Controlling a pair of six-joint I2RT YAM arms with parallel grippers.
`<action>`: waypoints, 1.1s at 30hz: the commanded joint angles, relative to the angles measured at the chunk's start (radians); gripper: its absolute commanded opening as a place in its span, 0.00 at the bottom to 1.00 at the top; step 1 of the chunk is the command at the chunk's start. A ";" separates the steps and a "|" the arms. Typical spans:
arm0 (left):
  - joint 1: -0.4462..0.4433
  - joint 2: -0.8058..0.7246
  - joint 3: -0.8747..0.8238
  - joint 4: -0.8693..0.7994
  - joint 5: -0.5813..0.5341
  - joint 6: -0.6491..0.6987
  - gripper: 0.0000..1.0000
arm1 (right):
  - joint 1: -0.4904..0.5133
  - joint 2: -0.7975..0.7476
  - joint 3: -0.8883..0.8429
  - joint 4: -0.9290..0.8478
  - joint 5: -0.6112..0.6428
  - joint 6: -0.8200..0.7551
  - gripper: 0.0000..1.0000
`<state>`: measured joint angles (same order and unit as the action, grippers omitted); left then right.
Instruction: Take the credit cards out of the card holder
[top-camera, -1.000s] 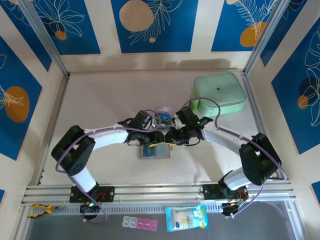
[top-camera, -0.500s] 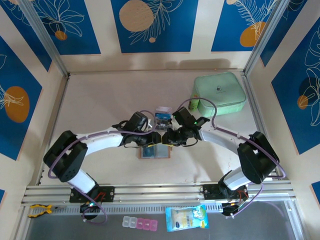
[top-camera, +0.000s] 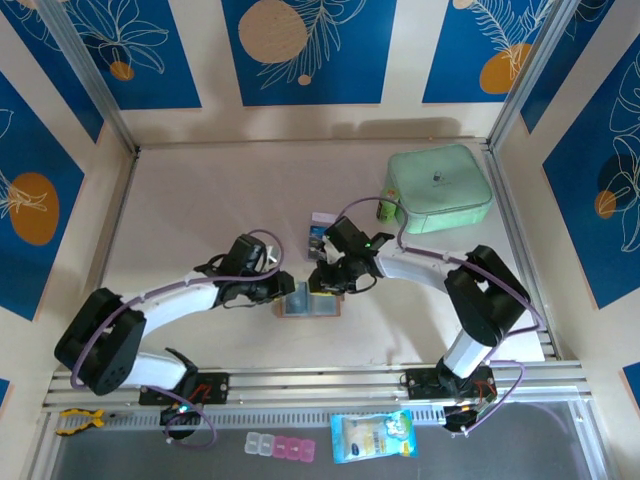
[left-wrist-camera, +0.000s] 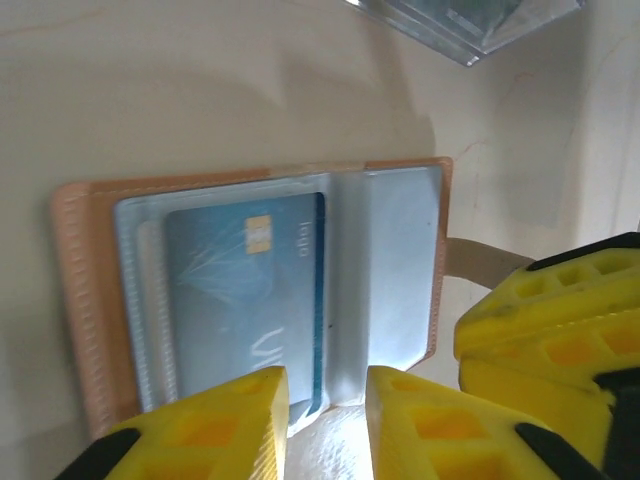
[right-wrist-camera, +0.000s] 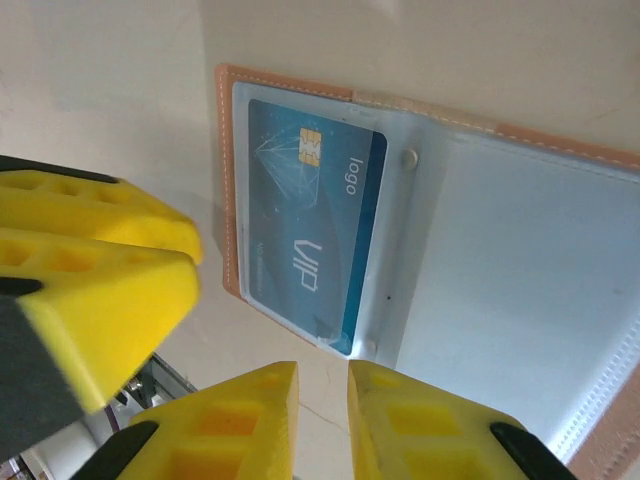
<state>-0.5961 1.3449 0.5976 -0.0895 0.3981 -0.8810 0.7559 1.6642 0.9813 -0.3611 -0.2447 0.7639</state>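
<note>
Card holder (left-wrist-camera: 75, 300) tan, open flat, blue credit card (left-wrist-camera: 240, 290) inside; left gripper (left-wrist-camera: 327, 385), right gripper (right-wrist-camera: 322, 375) jaws ajar, empty.

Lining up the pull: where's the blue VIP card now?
The blue VIP card sits in the open card holder, top view centre, in the half nearer the left gripper.

White arms (top-camera: 180, 300), black joints, purple cables, yellow fingers (left-wrist-camera: 230, 420).
</note>
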 joint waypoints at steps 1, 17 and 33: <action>0.028 -0.032 -0.032 -0.032 -0.009 0.028 0.21 | 0.014 0.037 0.034 0.033 -0.039 0.027 0.21; 0.039 0.061 -0.044 -0.003 0.028 0.066 0.05 | 0.025 0.130 0.051 0.083 -0.079 0.055 0.22; 0.040 0.082 -0.058 -0.027 0.002 0.085 0.04 | 0.029 0.182 0.066 0.079 -0.070 0.048 0.25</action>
<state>-0.5655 1.4128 0.5526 -0.0937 0.4103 -0.8268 0.7734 1.8343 1.0306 -0.2722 -0.2996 0.8127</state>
